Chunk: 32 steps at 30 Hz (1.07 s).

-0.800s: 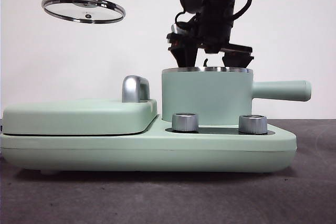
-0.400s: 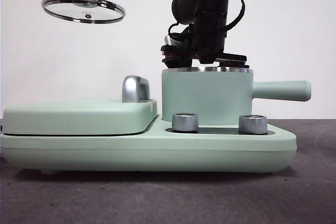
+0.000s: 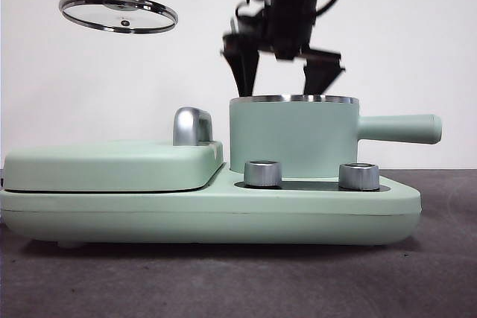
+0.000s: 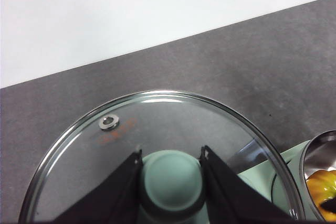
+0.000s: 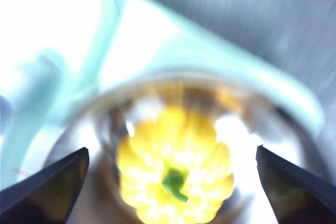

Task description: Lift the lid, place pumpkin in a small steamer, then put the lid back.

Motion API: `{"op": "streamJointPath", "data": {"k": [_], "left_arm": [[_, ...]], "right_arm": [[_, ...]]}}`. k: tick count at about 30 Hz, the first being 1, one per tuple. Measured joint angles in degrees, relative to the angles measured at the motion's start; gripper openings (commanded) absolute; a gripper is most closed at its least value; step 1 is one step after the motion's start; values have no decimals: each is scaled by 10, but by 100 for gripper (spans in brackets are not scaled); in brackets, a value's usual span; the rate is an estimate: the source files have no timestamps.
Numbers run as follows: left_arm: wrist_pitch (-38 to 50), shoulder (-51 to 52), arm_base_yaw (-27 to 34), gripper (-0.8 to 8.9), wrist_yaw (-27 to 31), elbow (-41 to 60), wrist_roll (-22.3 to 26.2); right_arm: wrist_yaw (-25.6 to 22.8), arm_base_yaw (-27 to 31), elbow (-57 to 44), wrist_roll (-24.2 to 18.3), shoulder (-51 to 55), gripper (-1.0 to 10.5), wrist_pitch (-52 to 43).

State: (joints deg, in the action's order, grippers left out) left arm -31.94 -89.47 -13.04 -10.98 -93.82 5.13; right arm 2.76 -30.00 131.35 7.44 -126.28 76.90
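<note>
Pumpkin released into the steamer; lid waiting overhead.

The right gripper is lifting out of the small steamer, its fingertips still just inside the chrome rim; a second ago its jaws were sunk deeper below the rim, now they stand spread wide with nothing between them; the pumpkin lies directly beneath those open jaws on the pot's floor, stem up, blurred in the wrist picture; so the placing step looks done. The left gripper has not moved; its jaws are closed on the mint knob of the lid, held high and well off to the side of the pot; once the right arm clears, the lid likely has to come across and down onto the rim.
</note>
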Motion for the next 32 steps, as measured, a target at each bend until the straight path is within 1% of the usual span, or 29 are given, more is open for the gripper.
{"op": "streamJointPath", "data": {"k": [2,5,8,11,14,18,20,28,29,32], "left_arm": [[0,0,0,54,0,0,0],[0,0,-3,54,0,0,0],[-1,0,-8,54,0,0,0],[-2,0,-16,54,0,0,0],[-5,0,-26,54,0,0,0],[-10,0,-43,54,0,0,0],[-13,0,-55,54,0,0,0],[-17,-1,-110,54,0,0,0],[-17,-1,-116,54,0,0,0],[-17,-2,-140,54,0,0,0]], "right_arm": [[0,0,34,0,8,505,0],[-2,0,35,0,53,504,0],[-14,-2,-6,0,133,502,0],[-15,-9,-57,-1,213,486,0],[-21,-20,-125,-2,299,486,0],[-69,-38,-231,-2,415,486,0],[-85,-47,-283,-2,469,486,0],[-85,-56,-488,3,677,486,-5],[-81,-56,-516,5,705,486,-23],[-71,-56,-592,14,793,486,-112]]}}
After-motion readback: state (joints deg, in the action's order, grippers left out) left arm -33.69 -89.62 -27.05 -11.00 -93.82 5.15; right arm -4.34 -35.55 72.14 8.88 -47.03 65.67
